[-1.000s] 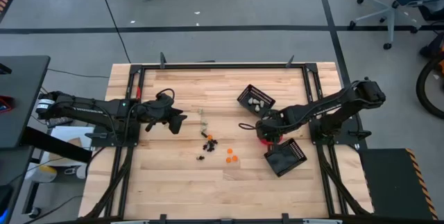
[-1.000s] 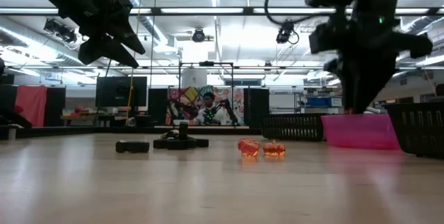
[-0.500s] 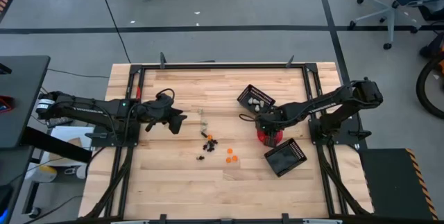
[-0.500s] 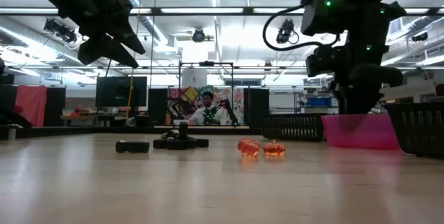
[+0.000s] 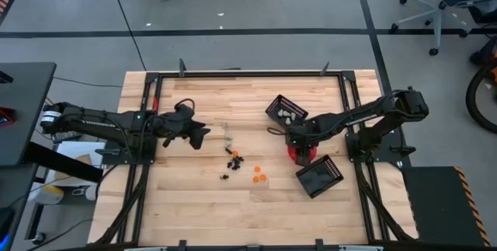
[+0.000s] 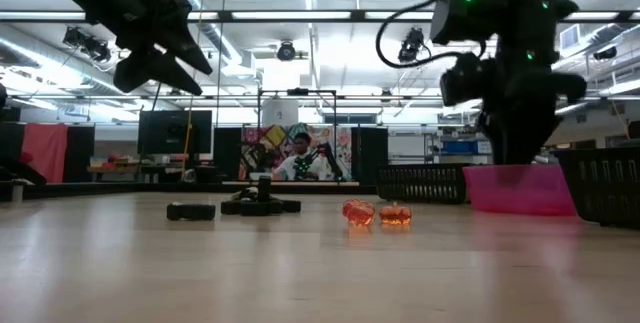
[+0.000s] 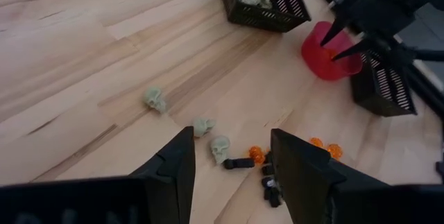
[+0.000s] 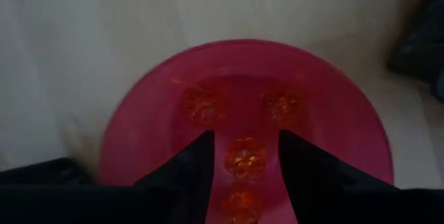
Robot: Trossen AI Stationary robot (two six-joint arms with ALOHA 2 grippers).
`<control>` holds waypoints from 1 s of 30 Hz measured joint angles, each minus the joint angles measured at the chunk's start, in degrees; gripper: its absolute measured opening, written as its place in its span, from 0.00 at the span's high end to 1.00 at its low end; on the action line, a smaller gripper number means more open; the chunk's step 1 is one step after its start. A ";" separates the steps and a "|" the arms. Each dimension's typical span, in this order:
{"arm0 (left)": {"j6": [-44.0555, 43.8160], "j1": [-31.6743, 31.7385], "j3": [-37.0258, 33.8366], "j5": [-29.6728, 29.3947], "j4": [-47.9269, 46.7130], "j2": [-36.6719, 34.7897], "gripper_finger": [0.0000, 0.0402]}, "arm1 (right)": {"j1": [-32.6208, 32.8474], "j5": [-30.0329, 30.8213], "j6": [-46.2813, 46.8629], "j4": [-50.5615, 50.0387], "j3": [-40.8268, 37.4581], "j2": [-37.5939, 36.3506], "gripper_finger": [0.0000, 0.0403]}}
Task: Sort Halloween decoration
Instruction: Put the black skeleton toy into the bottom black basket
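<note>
Overhead, right gripper (image 5: 299, 144) hangs over the pink bowl (image 5: 301, 155), while the spread-fingered, empty left gripper (image 5: 200, 134) waits short of the loose trinkets (image 5: 233, 158) at mid-table; a careless sweep there could scatter them. Level across the table, two orange pumpkins (image 6: 377, 213) lie clear of the black pieces (image 6: 258, 204), so one pinch shouldn't grab both kinds. Right wrist view shows parted jaws holding nothing over orange pumpkins in the bowl (image 8: 239, 156); dipping lower could tip it.

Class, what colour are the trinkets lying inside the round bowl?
Orange trinkets; clearest in the right wrist view.
</note>
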 joint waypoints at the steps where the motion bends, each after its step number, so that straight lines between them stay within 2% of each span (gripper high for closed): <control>1: -0.01 0.02 0.00 -0.02 0.65 0.00 0.60 | 0.00 -0.45 -0.04 -1.23 1.11 0.00 0.60; 5: 0.13 0.20 0.00 -0.02 2.98 0.00 0.60 | 0.00 -0.11 -1.26 -5.91 6.49 0.00 0.60; 9: 0.70 0.75 0.00 -0.02 3.34 0.01 0.60 | 0.00 4.41 -1.91 -6.49 10.60 -0.04 0.60; 18: 0.68 0.83 0.00 -0.04 3.25 0.02 0.60 | 0.83 5.45 -5.08 9.44 12.11 1.51 0.60; 23: 0.68 0.83 0.00 -0.04 3.54 0.04 0.60 | 1.80 4.52 -5.50 15.61 14.65 7.96 0.60; 30: 0.92 0.83 0.00 -0.04 3.20 0.04 0.60 | 3.22 3.85 -8.15 17.73 24.25 20.15 0.60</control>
